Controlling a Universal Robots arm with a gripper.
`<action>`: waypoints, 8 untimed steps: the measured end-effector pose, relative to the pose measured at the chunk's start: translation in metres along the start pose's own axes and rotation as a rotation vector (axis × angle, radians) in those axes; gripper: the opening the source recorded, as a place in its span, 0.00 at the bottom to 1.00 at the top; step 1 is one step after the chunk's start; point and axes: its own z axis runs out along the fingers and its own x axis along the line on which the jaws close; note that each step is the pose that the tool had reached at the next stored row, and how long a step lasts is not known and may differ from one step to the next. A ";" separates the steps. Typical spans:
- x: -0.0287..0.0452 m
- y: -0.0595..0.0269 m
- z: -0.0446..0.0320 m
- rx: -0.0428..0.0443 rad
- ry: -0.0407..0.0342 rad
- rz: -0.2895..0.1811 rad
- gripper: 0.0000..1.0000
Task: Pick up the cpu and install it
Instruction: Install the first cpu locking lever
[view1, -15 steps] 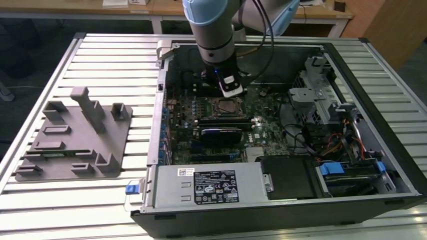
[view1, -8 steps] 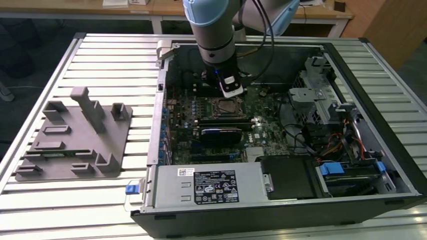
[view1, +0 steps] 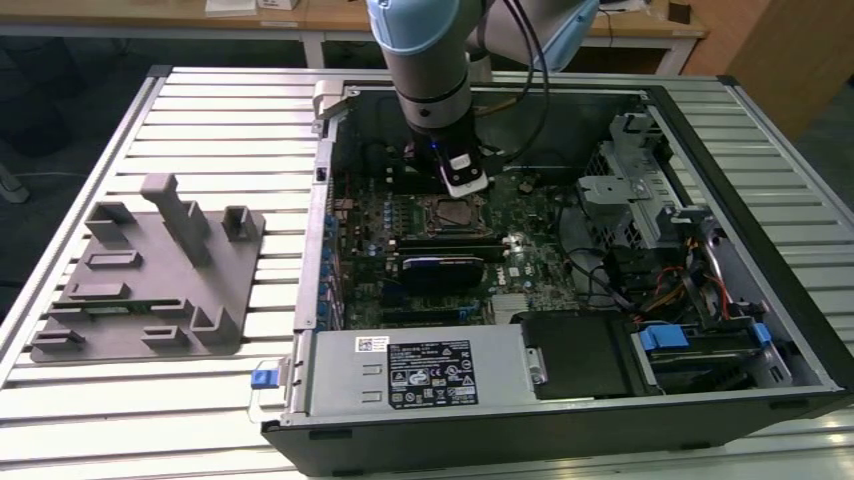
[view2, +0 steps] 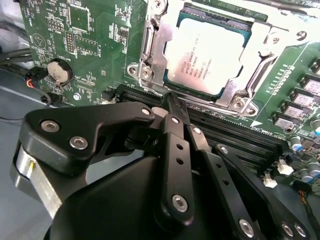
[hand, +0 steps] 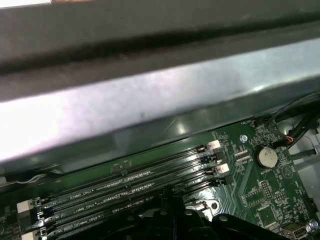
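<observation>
Cpu (view2: 207, 55): shiny silver metal top, smooth. 
Frame (view2: 240, 95) around it: bright bare metal. 
Board (view2: 85, 40): green, glossy. 
Round battery (view2: 58, 71): shiny metal. 
Gripper (view2: 172, 107): matt black, silver screws. 
Case wall (hand: 150, 100): dull grey metal. 
Table (view1: 214, 120): ribbed pale metal. 
Holder (view1: 147, 280): matt grey plastic.

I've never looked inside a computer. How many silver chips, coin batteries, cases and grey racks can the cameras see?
cpu: 1
coin battery: 1
case: 1
grey rack: 1
Total: 4
</observation>
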 end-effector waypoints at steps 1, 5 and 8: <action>0.0000 0.0000 0.0002 -0.0002 -0.0001 0.000 0.11; -0.0001 -0.0003 0.0001 0.0004 0.0001 0.000 0.11; -0.0006 -0.0008 0.0002 0.0002 0.0002 -0.001 0.11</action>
